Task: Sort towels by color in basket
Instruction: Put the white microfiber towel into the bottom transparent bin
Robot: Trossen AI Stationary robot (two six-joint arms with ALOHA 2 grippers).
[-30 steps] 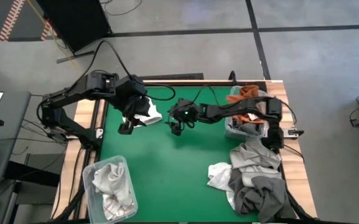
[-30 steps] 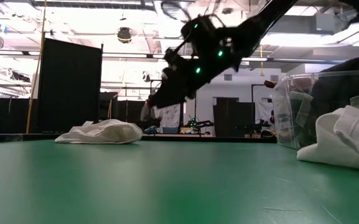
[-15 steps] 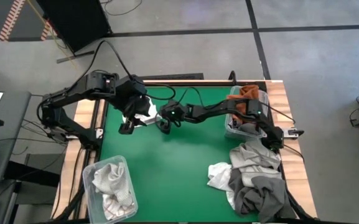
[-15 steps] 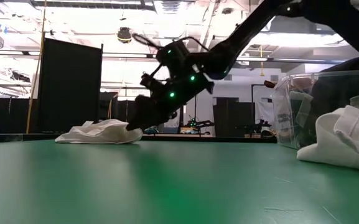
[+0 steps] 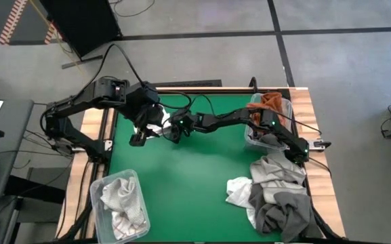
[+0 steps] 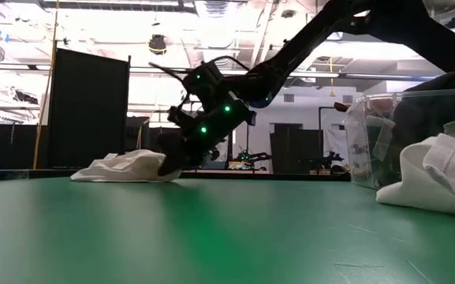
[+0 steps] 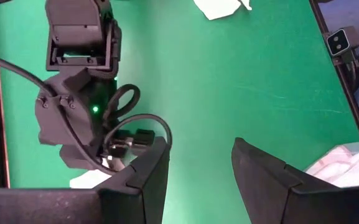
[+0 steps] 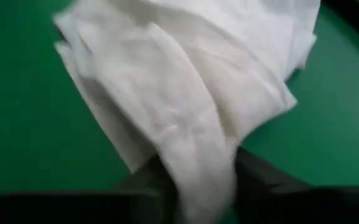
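White towel (image 8: 191, 93) lies crumpled on the green table (image 5: 188, 176) near the far left corner, and the right gripper (image 5: 174, 131) is down on it, fingers spread around a fold, not clenched. Just beside it, the left gripper (image 5: 137, 139) hangs with fingers apart, grasping nothing. Grey and white towels (image 5: 276, 193) sit heaped at the near right edge.

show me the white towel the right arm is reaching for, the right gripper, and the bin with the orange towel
white towel (image 6: 124, 166), low view, middle of the crumpled cloth on the mat
right gripper (image 6: 169, 167), low view, its tip at the towel's edge
bin (image 5: 252, 139), high view, its near-left rim, below the orange towel (image 5: 271, 101)
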